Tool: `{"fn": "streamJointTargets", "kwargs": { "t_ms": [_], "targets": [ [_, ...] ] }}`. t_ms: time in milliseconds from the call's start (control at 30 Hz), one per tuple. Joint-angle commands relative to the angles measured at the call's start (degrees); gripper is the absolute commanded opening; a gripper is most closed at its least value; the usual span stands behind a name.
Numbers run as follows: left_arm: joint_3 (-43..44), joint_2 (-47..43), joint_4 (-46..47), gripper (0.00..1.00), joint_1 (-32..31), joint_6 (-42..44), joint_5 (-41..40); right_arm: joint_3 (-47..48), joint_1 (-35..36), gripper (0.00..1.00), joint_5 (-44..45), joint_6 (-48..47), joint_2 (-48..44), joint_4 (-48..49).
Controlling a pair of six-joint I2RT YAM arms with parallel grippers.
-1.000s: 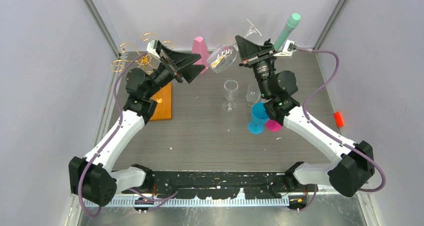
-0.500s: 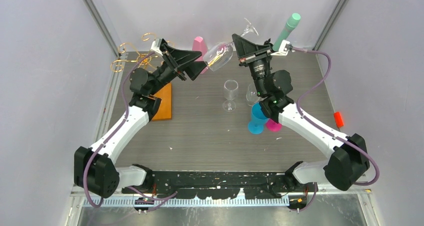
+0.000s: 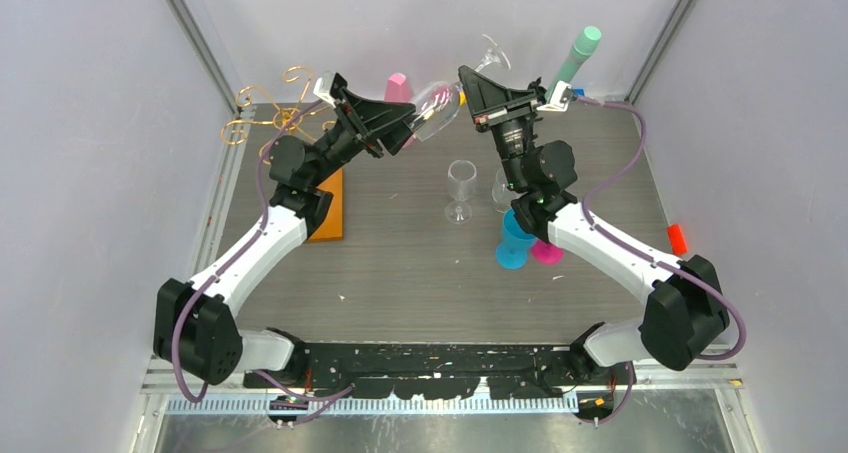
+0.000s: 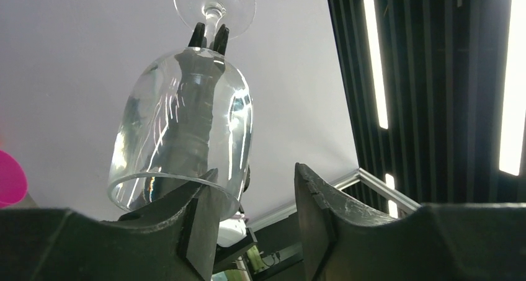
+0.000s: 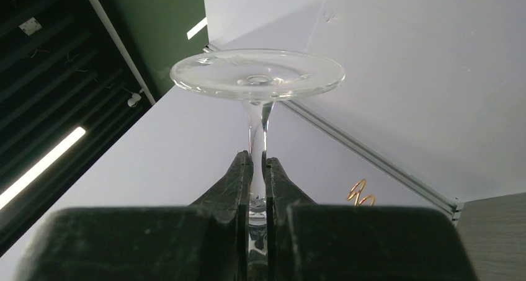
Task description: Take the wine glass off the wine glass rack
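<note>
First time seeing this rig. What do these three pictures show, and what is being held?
The machine is a left arm and a right arm bolted at the near edge of a table. One picture looks down from above and behind them; the other two come from a camera on each wrist. The right fingers are shut on the stem of a wine glass, held tilted in the air, clear of the gold wire rack on its wooden base. The left fingers stand apart at the bowl's rim, not closed on it. On the table: a clear glass standing upright, a blue cup and a pink cup.
</note>
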Motion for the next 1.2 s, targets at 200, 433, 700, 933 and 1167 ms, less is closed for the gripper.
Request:
{"fn": "streamJointTargets", "kwargs": {
  "t_ms": [200, 433, 700, 933, 1167],
  "targets": [
    [3.4, 1.3, 7.7, 0.14, -0.6, -1.0, -0.7, 0.8, 0.1, 0.01, -1.6, 1.9, 1.7, 3.9],
    [4.0, 2.0, 8.6, 0.0, -0.6, -0.6, -0.2, 0.5, 0.1, 0.0, -1.8, 2.6, 1.4, 3.7],
    [3.8, 2.2, 9.0, 0.0, -0.6, 0.0, -0.2, 0.0, 0.1, 0.0, -1.2, 2.3, 0.5, 3.5],
    [3.6, 2.3, 9.1, 0.0, -0.6, 0.4, -0.2, -0.2, 0.1, 0.0, -0.8, 1.7, 0.0, 3.3],
    [3.8, 2.7, 9.0, 0.0, -0.6, 1.1, -0.1, -0.7, 0.1, 0.02, -0.4, 1.3, -0.4, 3.3]
  ]
}}
